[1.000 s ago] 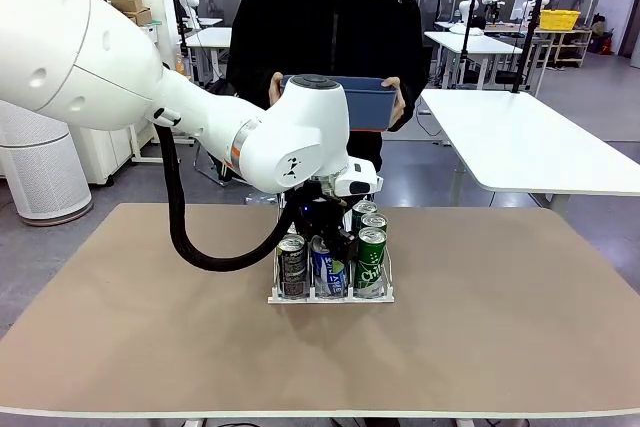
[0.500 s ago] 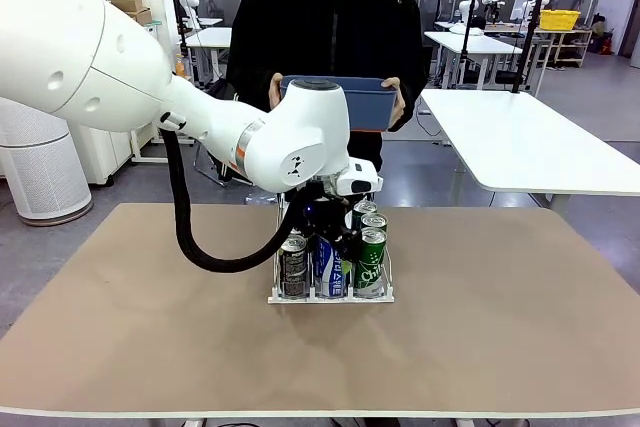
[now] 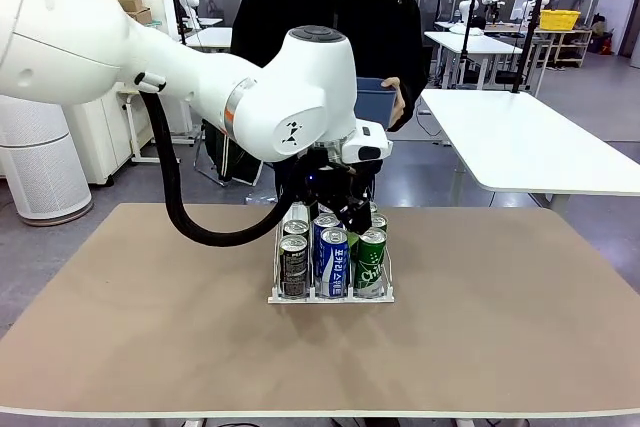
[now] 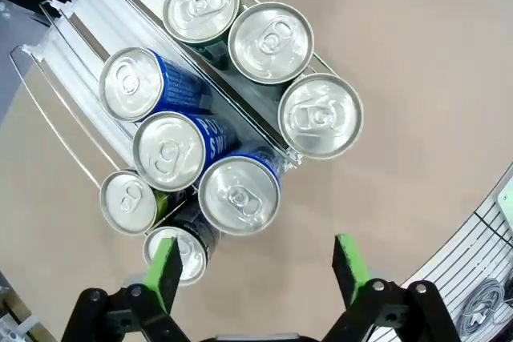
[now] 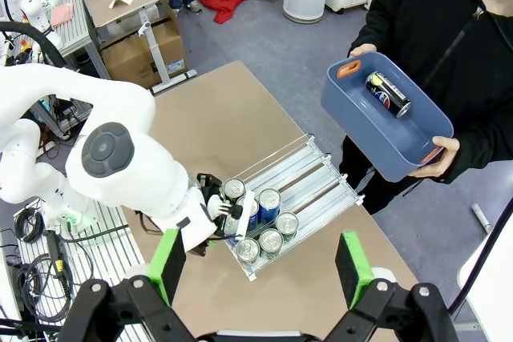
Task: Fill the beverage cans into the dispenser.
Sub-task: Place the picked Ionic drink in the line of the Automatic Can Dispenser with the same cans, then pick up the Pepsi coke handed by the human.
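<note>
The clear dispenser stands mid-table with several beverage cans in its three lanes. At the front are a dark can, a blue can and a green can. My left gripper hangs open just above the middle lane. From the left wrist, the open left gripper holds nothing, with the silver top of the blue can below it. My right gripper is open and empty, high above the dispenser.
A person at the far side holds a blue bin with one dark can lying in it. The bin is partly hidden behind my left arm. The brown table is bare around the dispenser.
The left gripper has opened, leaving the blue can upright at the front of the middle lane. It has then risen a little above the cans.
</note>
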### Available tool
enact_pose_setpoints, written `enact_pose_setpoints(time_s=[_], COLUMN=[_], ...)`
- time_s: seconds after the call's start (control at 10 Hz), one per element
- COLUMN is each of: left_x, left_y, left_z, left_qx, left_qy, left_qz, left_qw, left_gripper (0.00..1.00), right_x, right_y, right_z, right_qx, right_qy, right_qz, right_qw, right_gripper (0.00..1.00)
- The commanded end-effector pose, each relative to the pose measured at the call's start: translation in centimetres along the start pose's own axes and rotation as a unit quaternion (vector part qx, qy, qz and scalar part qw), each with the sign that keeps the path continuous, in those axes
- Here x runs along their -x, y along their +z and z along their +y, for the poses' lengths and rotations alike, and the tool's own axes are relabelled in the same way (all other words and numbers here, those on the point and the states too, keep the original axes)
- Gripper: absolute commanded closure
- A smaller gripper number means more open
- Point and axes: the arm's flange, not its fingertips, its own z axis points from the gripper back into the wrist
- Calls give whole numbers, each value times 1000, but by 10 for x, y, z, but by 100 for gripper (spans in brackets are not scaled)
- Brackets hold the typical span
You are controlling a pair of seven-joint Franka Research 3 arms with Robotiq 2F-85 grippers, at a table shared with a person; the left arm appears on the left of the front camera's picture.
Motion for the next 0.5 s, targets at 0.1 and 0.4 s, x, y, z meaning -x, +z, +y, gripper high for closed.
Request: enact_pose_setpoints(time_s=[0.1, 0.4], left_x=[0, 0], left_y=[0, 0], left_z=[0, 0], left_qx=[0, 0], left_qy=[0, 0], left_qz=[0, 0], left_qw=[1000, 1000], left_gripper=[0, 0], right_x=[2, 2], right_y=[0, 0], right_z=[0, 0], right_qx=[-1, -1], right_qy=[0, 0], right_qz=[1, 1], right_qw=[1000, 1000], right_gripper=[0, 0])
